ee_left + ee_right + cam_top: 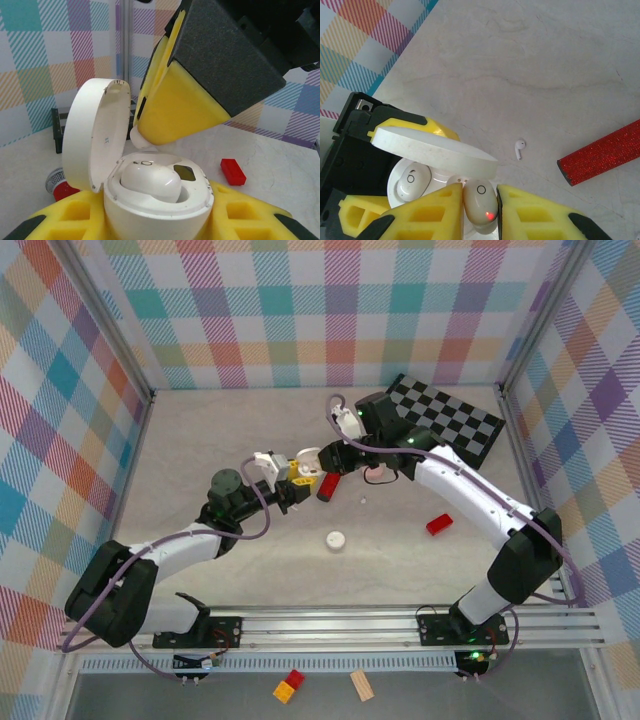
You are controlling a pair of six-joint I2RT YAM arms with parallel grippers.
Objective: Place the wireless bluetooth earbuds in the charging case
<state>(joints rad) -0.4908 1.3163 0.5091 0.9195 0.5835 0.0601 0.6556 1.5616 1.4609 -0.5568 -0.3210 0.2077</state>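
**Your right fingers [440,212] pinch a white earbud [480,200] over the open charging case [160,210] gripped by your left fingers [60,222].**

Your right fingers are closed almost fully on the white earbud, which has a red light glowing near its lower end. It hangs at the case's rim, by the free socket; you cannot tell whether it touches. Your left fingers are partly closed around the case body, with the lid [95,135] swung upright. A second earbud [150,180] sits in the other socket. Farther out, a small stemmed earbud [519,148] lies loose on the tabletop [530,60], near a red glittery cylinder [602,152]. A red block [233,171] lies beyond, and a small round white item [335,539] sits nearer the arm bases.
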